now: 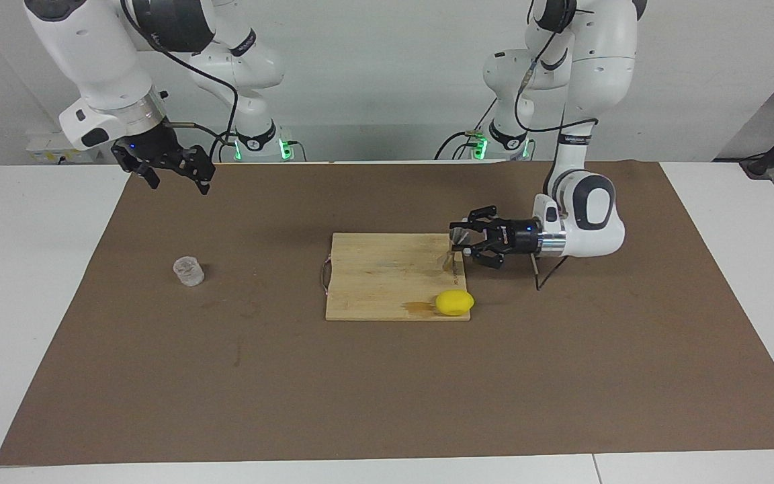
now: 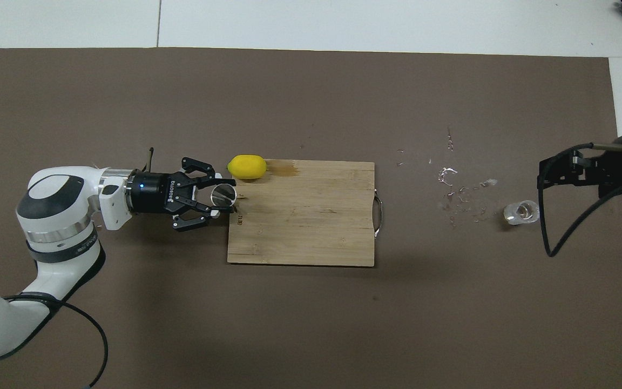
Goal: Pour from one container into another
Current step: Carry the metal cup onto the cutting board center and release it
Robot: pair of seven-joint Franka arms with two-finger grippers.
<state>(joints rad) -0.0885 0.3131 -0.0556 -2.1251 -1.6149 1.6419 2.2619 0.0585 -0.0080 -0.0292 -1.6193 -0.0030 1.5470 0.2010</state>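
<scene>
My left gripper (image 2: 215,197) clamped on the metal jigger (image 2: 224,194), open mouth up, over the edge of the wooden cutting board (image 2: 305,216) at the left arm's end. Lemon (image 2: 247,166) on the board's corner, beside a wet stain. Clear cup (image 2: 521,212) on the brown mat (image 2: 311,313) toward the right arm's end, droplets (image 2: 462,189) scattered between it and the board. My right gripper (image 2: 565,173) waits over the mat's edge, fingers spread.

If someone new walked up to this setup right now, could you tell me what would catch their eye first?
Most likely the left gripper, shut on the small grey metal hourglass-shaped jigger and holding it over the edge of the pale wooden cutting board in mid-table. Next, the bright yellow lemon on the board's corner toward the left arm's end. The small clear cup stands alone toward the right arm's end, where the open right gripper waits above the brown mat.
</scene>
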